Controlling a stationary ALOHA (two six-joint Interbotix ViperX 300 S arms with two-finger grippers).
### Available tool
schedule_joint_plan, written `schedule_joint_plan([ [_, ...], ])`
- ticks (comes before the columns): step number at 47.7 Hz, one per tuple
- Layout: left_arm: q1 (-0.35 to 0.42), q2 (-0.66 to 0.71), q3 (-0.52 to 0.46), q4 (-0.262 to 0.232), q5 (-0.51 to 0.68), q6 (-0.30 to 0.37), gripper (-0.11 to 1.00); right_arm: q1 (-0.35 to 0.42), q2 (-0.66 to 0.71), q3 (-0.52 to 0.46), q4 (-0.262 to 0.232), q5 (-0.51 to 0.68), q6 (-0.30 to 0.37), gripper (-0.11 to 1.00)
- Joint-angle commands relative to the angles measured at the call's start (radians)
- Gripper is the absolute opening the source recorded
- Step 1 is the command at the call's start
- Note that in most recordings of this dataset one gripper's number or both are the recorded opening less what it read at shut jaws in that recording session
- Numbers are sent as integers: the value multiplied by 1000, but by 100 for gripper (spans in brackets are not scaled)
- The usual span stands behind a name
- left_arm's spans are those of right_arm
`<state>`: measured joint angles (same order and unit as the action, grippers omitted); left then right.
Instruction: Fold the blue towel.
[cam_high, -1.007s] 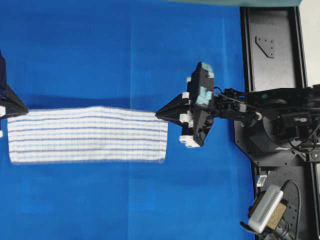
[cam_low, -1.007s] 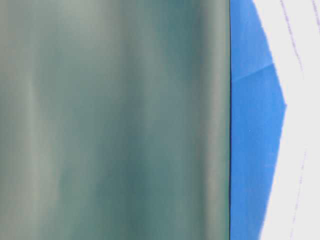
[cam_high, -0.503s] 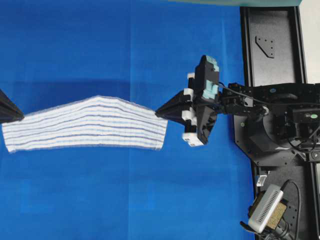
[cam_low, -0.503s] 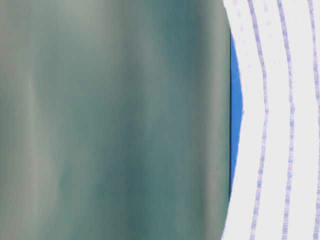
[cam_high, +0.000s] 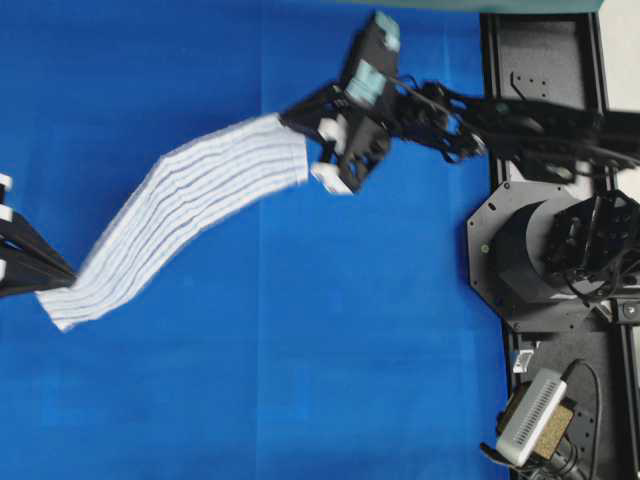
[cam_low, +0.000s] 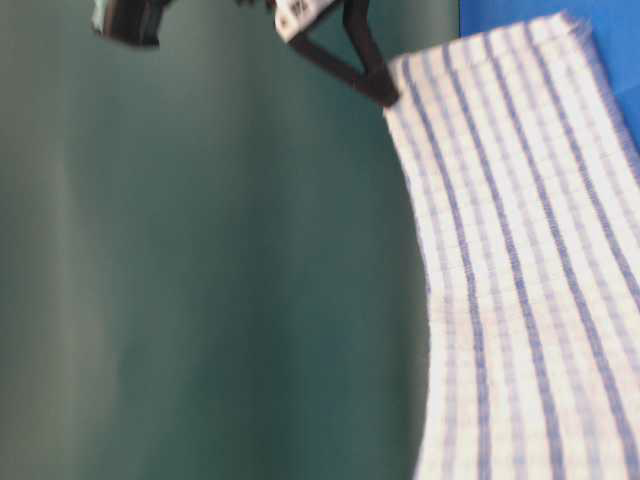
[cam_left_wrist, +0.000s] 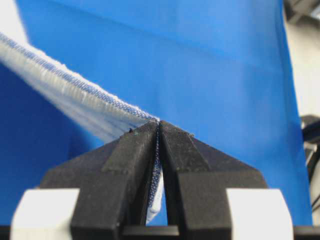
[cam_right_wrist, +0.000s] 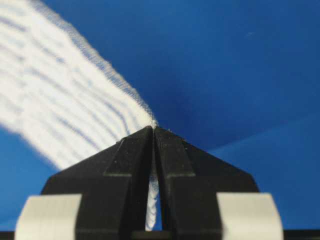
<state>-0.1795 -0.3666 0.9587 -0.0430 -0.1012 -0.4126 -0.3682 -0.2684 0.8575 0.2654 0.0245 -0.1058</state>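
Table covering (cam_high: 250, 380): plain bright-blue cloth fills most of the overhead view, with faint crease lines crossing it.

Robot base plate (cam_high: 545, 90): black metal plate along the right edge of the overhead view, carrying the right arm's round mount.

Blue towel (cam_high: 180, 215): a long white band with thin blue stripes, stretched on a slant from the lower left of the overhead view to the upper middle. It is pinched at both ends. In the table-level view it fills the right side as a striped, checked sheet curving downward (cam_low: 520, 280), blurred, in front of a dull green backdrop (cam_low: 200, 260).

Right gripper (cam_high: 292, 118): upper middle of the overhead view, blurred, arm reaching in from the right. Its black jaws are pressed together on the towel's upper end; the wrist view shows cloth squeezed in the slit between them (cam_right_wrist: 152, 129).

Left gripper (cam_high: 62, 272): at the left edge of the overhead view, only the black fingers showing. Its jaws are clamped on the towel's lower end, the hemmed edge running away to the upper left in its wrist view (cam_left_wrist: 158, 123).

Small grey device (cam_high: 530, 415): ribbed box with a cable, lower right corner of the overhead view.
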Motion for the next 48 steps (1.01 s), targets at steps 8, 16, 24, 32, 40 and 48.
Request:
schedule_joint_plan([
  [8,-3,150,-132,-8,-80,-5,3,-67,112,-167,-81,9,-6,14],
  [16,-3,250,-219,-11,-87,-26,3,-101,175,-253,-126,17,-9,14],
  [24,-3,291,-272,-11,-98,-28,3,-120,227,-325,-164,35,-11,14],
  [32,6,342,-324,-11,-143,-28,3,-141,250,-362,-190,37,-11,14],
  [40,26,403,-402,-11,-147,-28,3,-167,241,-350,-206,46,-12,14],
  [48,32,463,-483,-11,-146,-29,3,-184,212,-313,-232,67,-12,14],
])
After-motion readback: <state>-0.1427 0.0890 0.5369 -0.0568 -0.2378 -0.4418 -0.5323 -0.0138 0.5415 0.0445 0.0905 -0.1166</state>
